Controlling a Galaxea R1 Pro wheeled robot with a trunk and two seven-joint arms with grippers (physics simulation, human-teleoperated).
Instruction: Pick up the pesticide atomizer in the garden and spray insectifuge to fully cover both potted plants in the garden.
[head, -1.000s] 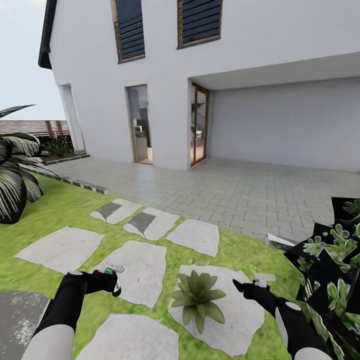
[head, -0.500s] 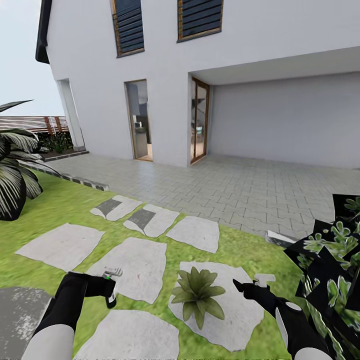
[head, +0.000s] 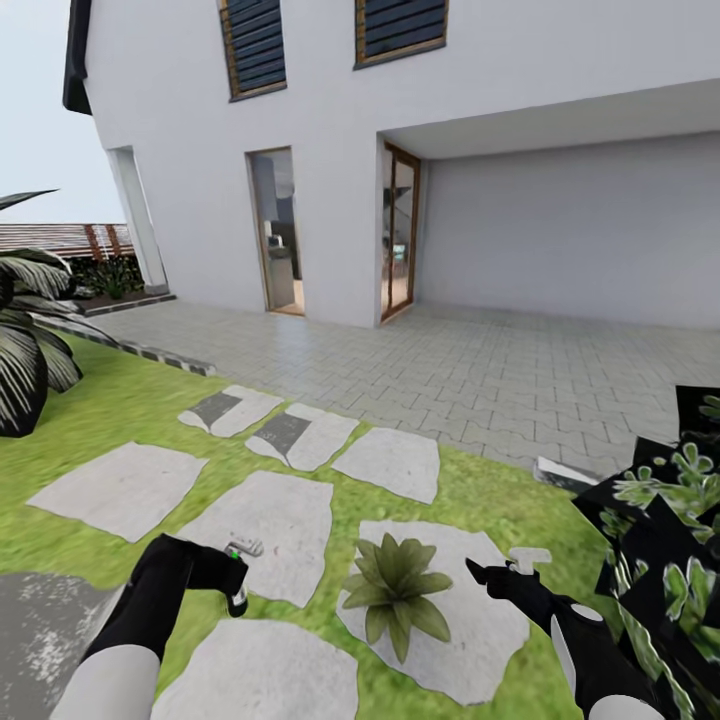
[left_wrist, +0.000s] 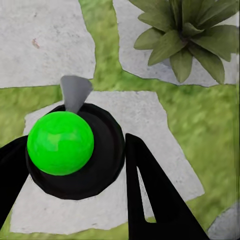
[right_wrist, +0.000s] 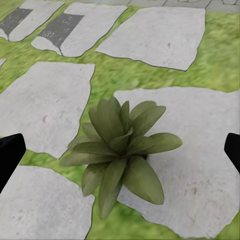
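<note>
Green-topped pesticide atomizer (left_wrist: 61, 145) sits gripped in the left gripper (head: 232, 578). The right gripper (head: 487, 575) is spread wide, holding nothing. Next, I think: aim at the potted plant (head: 394, 592) and squirt.

White house (head: 520, 90), paved driveway (head: 480, 370)

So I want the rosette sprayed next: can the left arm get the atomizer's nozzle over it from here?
Probably yes: the left gripper holds the pesticide atomizer beside the potted plant, with only open grass and stepping stone between.

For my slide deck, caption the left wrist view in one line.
Left gripper holding the green-capped pesticide atomizer above a stepping stone, with a potted plant nearby.
</note>
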